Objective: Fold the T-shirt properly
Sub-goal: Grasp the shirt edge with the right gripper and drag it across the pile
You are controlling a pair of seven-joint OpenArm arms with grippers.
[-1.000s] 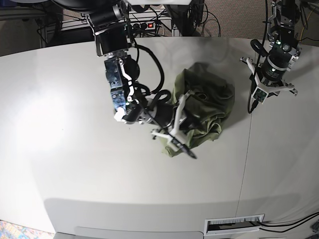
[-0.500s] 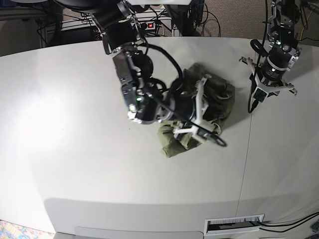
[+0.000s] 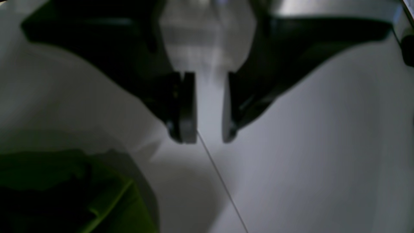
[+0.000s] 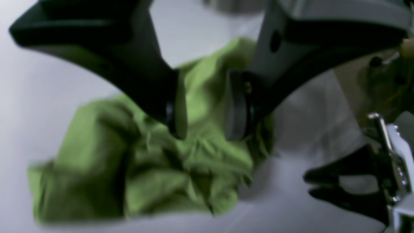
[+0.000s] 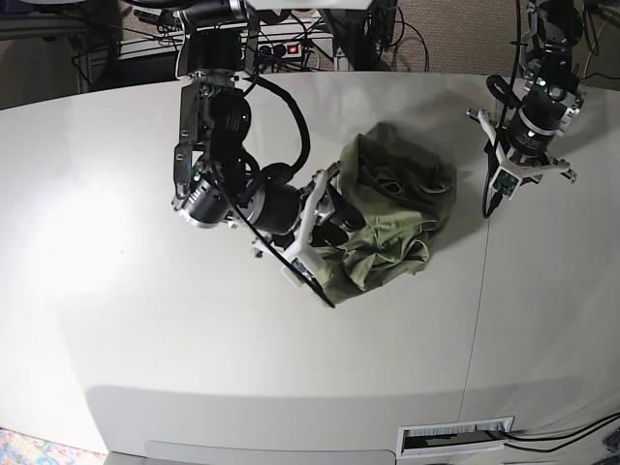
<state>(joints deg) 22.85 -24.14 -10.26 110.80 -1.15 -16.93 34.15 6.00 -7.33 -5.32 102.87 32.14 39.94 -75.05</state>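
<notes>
The olive-green T-shirt lies crumpled in a heap on the white table, a little right of centre. My right gripper is at the heap's left edge, open, with nothing between its fingers. In the right wrist view that gripper hovers just above the wrinkled T-shirt, jaws apart. My left gripper stands off to the right of the shirt, apart from it. In the left wrist view it is open by a narrow gap over bare table, with the T-shirt at the lower left.
A thin seam runs down the table right of the shirt. Cables and a power strip sit behind the far edge. A vent slot lies at the near right edge.
My right gripper, shut and moving rightward over the shirt, has opened and drawn back left. The shirt has hardly changed. The left arm is unmoved.
</notes>
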